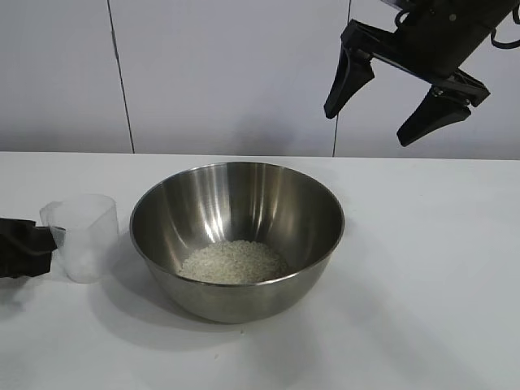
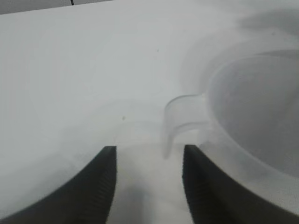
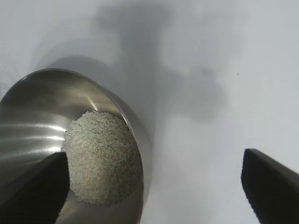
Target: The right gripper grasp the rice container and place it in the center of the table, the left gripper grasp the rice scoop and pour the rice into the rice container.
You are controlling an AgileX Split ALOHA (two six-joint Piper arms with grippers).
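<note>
Exterior view. A plain white table (image 1: 422, 268) runs before a pale panelled wall (image 1: 227, 73). The rice container (image 1: 237, 236), a wide steel bowl, stands upright at table centre with the rice (image 1: 234, 262) heaped on its floor. At the bowl's nine o'clock, just beside but apart from its wall, the rice scoop (image 1: 81, 236) stands upright and looks empty. The left gripper (image 1: 28, 248) enters at the scoop's nine o'clock, low over the table; from here one cannot tell whether it touches the scoop. The right gripper (image 1: 406, 85) hangs high at the bowl's one o'clock, fingers spread wide, holding nothing.

Left wrist view. Two black fingers (image 2: 100, 186) stand apart with bare table between them. The scoop's curved handle (image 2: 180, 119) lies just ahead of the gap, toward one finger, and no pad presses on it; the scoop's body (image 2: 252, 116) sits off to that side.

Right wrist view. The spread fingers (image 3: 268, 184) frame the bowl's rim (image 3: 133, 133) and the heap of grains (image 3: 100, 158); the bowl sits to one side, and nothing is between the fingers.

Judgement. The pour appears done and the step in hand is letting go of the scoop. To do it well, the left jaws should clear the handle fully, then draw straight back toward nine o'clock without lifting or twisting, since the light scoop would tip or skid at a graze.
</note>
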